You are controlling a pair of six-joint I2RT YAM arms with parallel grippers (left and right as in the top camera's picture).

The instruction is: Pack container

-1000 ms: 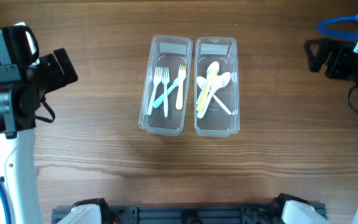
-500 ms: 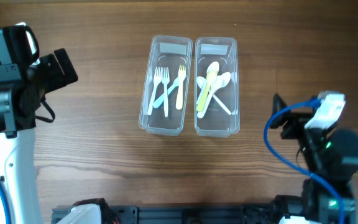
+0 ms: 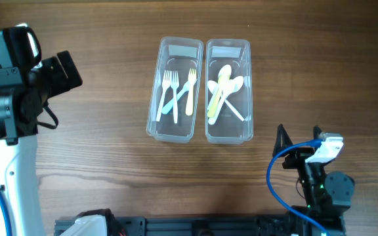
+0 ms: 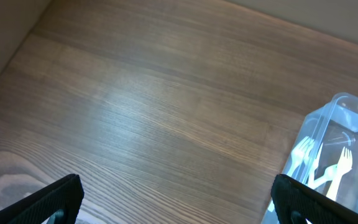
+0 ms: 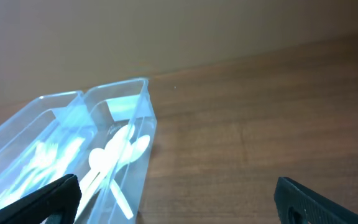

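Centre of the overhead frame: forks (image 3: 176, 92) lie in the left tub (image 3: 155, 98), spoons (image 3: 223, 88) in the right tub (image 3: 249, 98). My left gripper (image 3: 69, 71), upper left, and right gripper (image 3: 298, 139), lower right, hang empty with fingers spread. I judge packing finished; next, I need only park.

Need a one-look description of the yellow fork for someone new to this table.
At the centre of the wooden table stand two boxes: the left clear plastic container holds forks, the right clear plastic container spoons. The yellow plastic fork lies nearest the left one's right wall, the only yellow one among white forks and a pale blue fork.
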